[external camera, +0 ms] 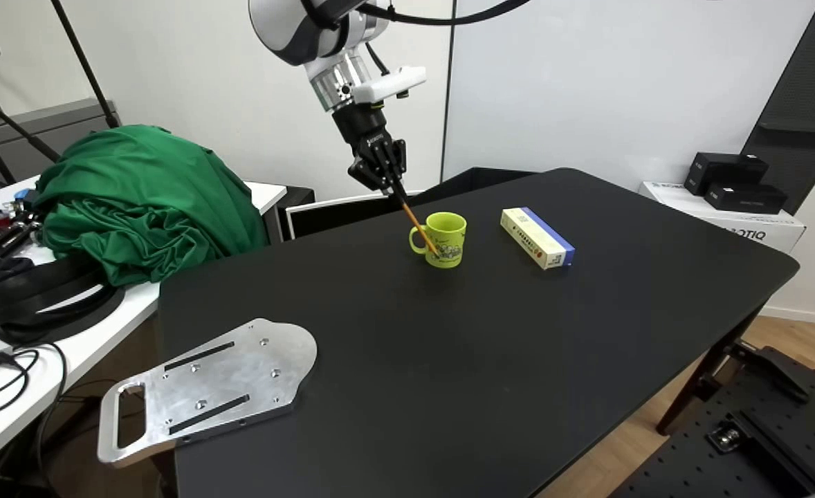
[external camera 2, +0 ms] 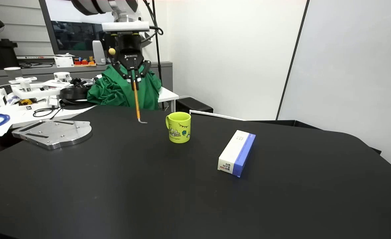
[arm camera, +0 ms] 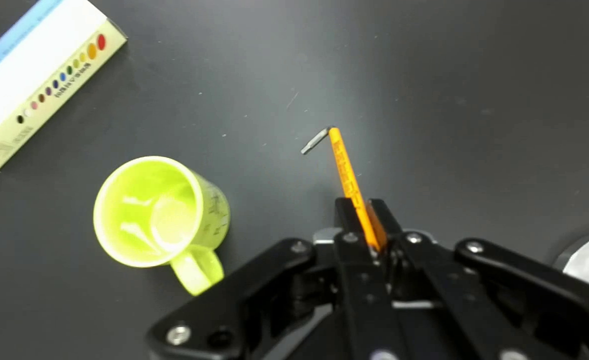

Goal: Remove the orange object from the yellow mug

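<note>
The orange object is a thin orange stick with a bent metal tip at its lower end. It shows in an exterior view point(external camera 2: 136, 101), in an exterior view point(external camera: 414, 223) and in the wrist view point(arm camera: 345, 170). My gripper point(external camera 2: 135, 83) is shut on its upper part, which also shows in the wrist view point(arm camera: 362, 207). The stick hangs down, slightly tilted, above the table, outside the mug and on its handle side. The yellow mug point(external camera 2: 179, 127) stands upright on the table, also in an exterior view point(external camera: 452, 242). In the wrist view its inside shows no object in the mug point(arm camera: 212, 215).
A white, yellow and blue box point(external camera 2: 237, 151) lies on the black table point(external camera 2: 149, 192) beside the mug, away from the handle. A metal plate point(external camera: 241, 366) lies at a table edge. A green cloth point(external camera: 144, 194) sits on a side table nearby.
</note>
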Controlling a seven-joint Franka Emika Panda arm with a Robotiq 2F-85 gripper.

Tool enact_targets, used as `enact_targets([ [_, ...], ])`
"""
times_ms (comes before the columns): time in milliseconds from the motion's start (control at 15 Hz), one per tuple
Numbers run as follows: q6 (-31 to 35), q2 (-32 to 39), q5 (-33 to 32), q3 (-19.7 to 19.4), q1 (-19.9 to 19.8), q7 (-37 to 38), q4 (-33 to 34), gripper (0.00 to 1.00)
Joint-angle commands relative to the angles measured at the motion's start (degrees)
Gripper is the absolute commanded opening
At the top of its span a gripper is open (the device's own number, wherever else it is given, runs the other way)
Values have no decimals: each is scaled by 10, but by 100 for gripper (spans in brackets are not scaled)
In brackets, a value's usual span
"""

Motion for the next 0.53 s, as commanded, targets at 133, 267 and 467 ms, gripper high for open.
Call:
enact_targets([
  [133, -103, 64, 45, 24, -5, -48, 26, 2],
  [267, -158, 95, 42, 17, 1, -37, 45, 2],
  [467, -181, 126, 33, 16, 1, -37, 55, 2],
])
